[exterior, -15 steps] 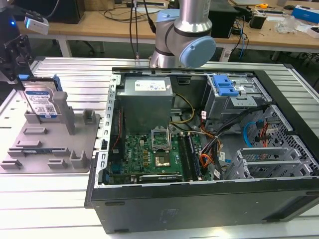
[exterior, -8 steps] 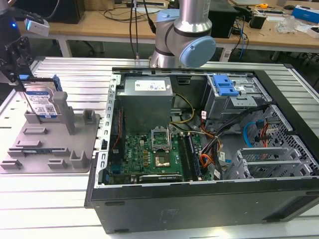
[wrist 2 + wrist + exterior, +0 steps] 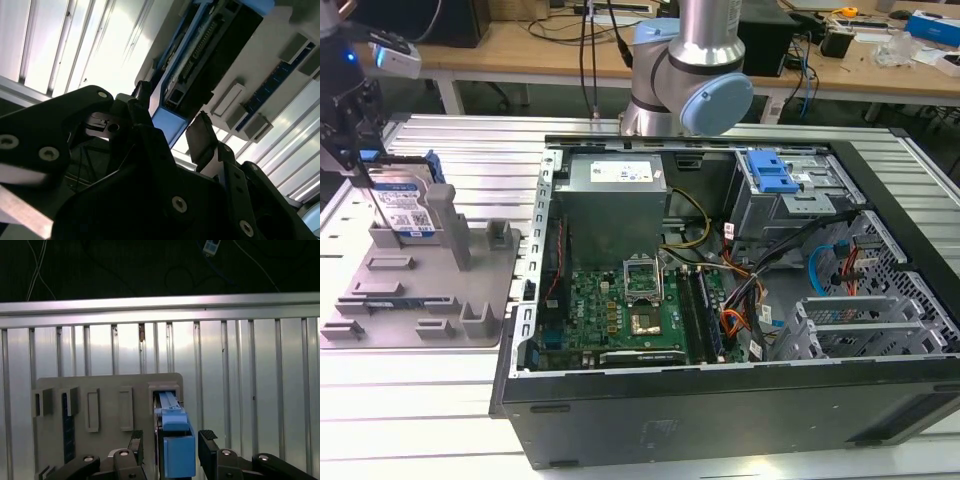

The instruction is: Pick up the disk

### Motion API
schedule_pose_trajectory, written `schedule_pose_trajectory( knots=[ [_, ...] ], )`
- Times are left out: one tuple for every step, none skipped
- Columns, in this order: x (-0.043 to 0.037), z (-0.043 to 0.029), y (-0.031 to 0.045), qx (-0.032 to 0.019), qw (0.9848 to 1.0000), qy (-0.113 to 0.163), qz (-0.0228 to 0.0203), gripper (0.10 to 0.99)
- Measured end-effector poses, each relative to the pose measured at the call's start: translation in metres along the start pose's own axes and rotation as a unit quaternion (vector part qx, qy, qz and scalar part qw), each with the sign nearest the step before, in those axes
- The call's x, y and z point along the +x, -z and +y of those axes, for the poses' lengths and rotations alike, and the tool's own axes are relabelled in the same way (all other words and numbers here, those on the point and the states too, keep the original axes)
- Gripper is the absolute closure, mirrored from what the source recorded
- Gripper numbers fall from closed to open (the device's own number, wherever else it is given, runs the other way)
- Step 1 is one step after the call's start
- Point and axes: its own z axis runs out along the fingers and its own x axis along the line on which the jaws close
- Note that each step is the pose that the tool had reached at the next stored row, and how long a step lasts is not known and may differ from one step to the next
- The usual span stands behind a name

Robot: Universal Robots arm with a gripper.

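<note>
Disk [image 3: 404,208]: silver-grey body, white/blue label w/ dark print, blue edge rails. Gripper [image 3: 171,439]: black, silver screw heads. Fixture [image 3: 420,285]: plain mid-grey, no markings. Table [image 3: 380,400]: silver alu, ribbed stripe pattern. PC case [image 3: 720,420]: black. Mobo [image 3: 620,310]: green. Bay handle [image 3: 769,172]: blue. PSU [image 3: 613,195]: grey. Arm [image 3: 705,40]: silver w/ light-blue joint cap.

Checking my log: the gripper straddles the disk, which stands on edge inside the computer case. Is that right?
Not quite. The gripper does straddle the disk, standing on edge, but the exterior view shows it in the grey fixture, outside the computer case.
</note>
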Motion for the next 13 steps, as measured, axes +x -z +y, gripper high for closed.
schedule_pose_trajectory(
  knots=[
    [0.0000, 0.0000, -0.0006, 0.0000, 1.0000, 0.000, 0.0000, 0.529],
    [0.0000, 0.0000, -0.0013, 0.0000, 1.0000, 0.000, 0.0000, 0.529],
    [0.0000, 0.0000, -0.0017, -0.0001, 1.0000, 0.000, 0.0000, 0.529],
    [0.0000, 0.0000, -0.0024, 0.0000, 1.0000, 0.000, 0.0000, 0.529],
    [0.0000, 0.0000, -0.0029, 0.0000, 1.0000, 0.001, 0.0000, 0.529],
    [0.0000, 0.0000, -0.0035, -0.0001, 1.0000, 0.001, 0.0000, 0.541],
    [0.0000, -0.0001, -0.0043, 0.0000, 1.0000, 0.001, 0.0000, 0.612],
    [0.0000, -0.0001, -0.0051, -0.0001, 1.0000, 0.001, 0.0000, 0.612],
    [0.0000, -0.0001, -0.0059, -0.0001, 1.0000, 0.001, 0.0001, 0.612],
    [0.0000, -0.0001, -0.0062, 0.0000, 1.0000, 0.001, 0.0000, 0.612],
    [0.0000, -0.0001, -0.0064, -0.0001, 1.0000, 0.001, 0.0000, 0.612],
    [0.0000, -0.0001, -0.0069, 0.0000, 1.0000, 0.001, 0.0000, 0.612],
    [0.0000, -0.0001, -0.0071, 0.0000, 1.0000, 0.001, 0.0001, 0.612]
  ],
)
